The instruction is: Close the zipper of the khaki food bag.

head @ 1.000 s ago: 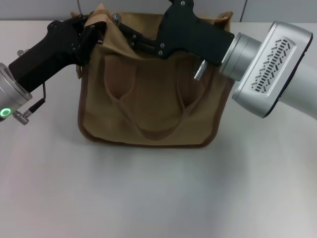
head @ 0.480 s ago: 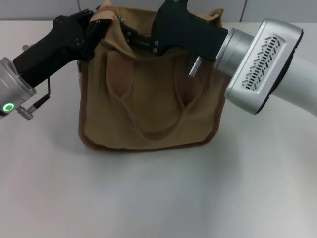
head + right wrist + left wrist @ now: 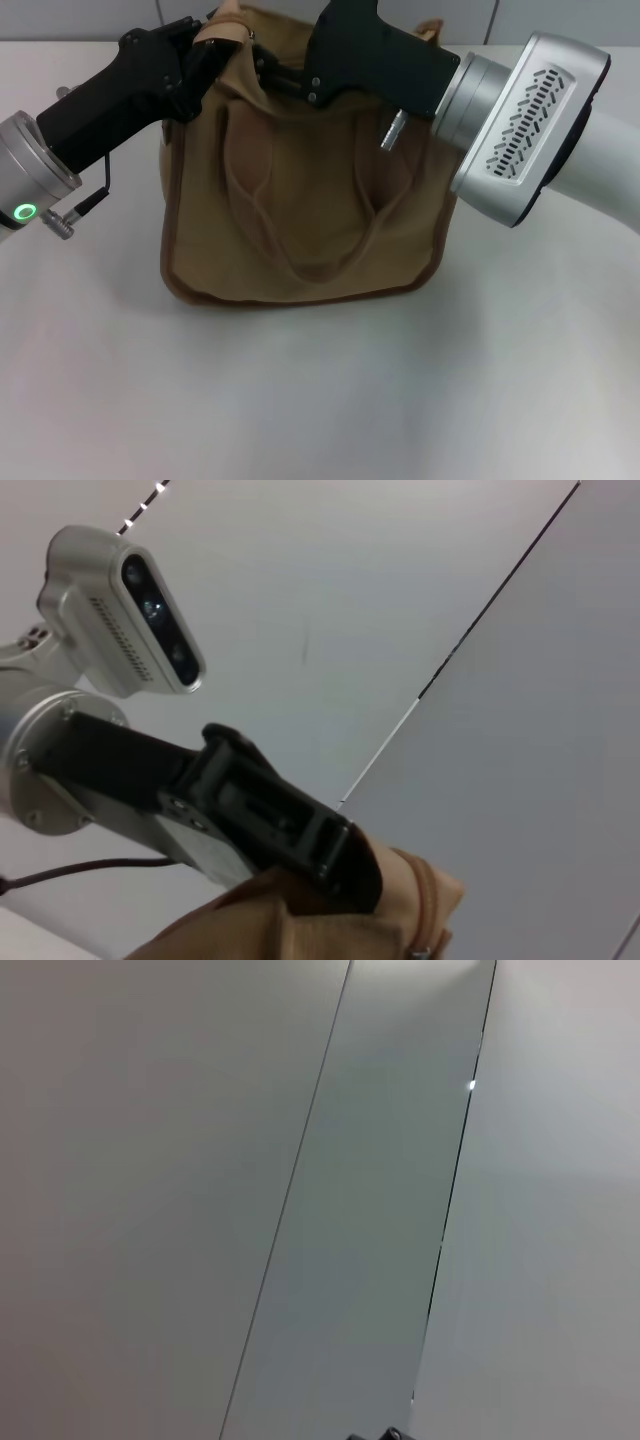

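Observation:
The khaki food bag [image 3: 300, 200] stands on the white table, its looped handle [image 3: 300, 265] hanging down the front. My left gripper [image 3: 205, 50] is shut on the bag's top left corner; the right wrist view shows its black fingers [image 3: 340, 865] clamped on the khaki fabric [image 3: 290, 930]. My right gripper [image 3: 262, 72] reaches along the bag's top edge, right next to the left gripper. The zipper [image 3: 425, 905] shows in the right wrist view, with a small silver slider [image 3: 417, 951] at the picture's edge. In the head view the zipper is mostly hidden behind the grippers.
The white table [image 3: 320, 400] lies in front of the bag. A grey panelled wall [image 3: 380, 1210] stands behind it. My right arm's thick silver wrist [image 3: 520, 130] hangs over the bag's right side.
Both grippers have shifted: the left one up and to the right, the right one to the left along the bag's top. The silver slider seen between them earlier still shows in the head view.

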Controlling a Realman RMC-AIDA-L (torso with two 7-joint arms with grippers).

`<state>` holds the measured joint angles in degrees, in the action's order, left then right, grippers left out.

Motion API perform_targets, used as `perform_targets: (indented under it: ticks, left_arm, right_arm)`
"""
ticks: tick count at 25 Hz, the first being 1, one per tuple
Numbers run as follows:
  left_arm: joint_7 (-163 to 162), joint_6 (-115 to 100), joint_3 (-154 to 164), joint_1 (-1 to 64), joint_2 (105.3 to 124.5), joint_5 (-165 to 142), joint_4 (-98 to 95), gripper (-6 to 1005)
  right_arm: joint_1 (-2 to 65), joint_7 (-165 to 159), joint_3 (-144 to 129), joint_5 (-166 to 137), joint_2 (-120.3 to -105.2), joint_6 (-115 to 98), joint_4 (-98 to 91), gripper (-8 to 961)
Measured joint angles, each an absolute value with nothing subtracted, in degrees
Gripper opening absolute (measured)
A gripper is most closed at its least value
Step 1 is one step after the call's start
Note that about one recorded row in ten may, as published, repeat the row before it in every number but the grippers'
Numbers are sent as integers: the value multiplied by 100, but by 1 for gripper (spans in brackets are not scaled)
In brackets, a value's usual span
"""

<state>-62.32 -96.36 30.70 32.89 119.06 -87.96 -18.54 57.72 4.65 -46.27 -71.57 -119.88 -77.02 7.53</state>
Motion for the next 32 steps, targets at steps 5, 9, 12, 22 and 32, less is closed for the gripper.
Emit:
perform_targets:
  ticks: [5, 9, 12, 22, 32]
  left_arm:
    - [-6232, -9618, 3079, 3289, 11913, -8805, -1863, 22]
    - [-6232, -9610, 3079, 3290, 11915, -8806, -1870, 22]
    - [-6233, -9605, 3063, 3287, 11914, -8804, -1862, 26]
    - [-6232, -9621, 3066, 3231, 11904, -8796, -1863, 37]
    - [-6216, -9595, 3007, 2989, 11880, -8686, -1897, 49]
  right_arm:
    - [5689, 721, -4610, -7382, -11988, -7707, 729, 667]
    - [5663, 982, -4597, -7402, -11989, -7736, 817, 578]
    - [5660, 994, -4574, -7412, -11990, -7725, 834, 465]
    - [5613, 1006, -4568, -7450, -11989, -7742, 852, 234]
    - [5336, 985, -4555, -7423, -11988, -8046, 802, 5]
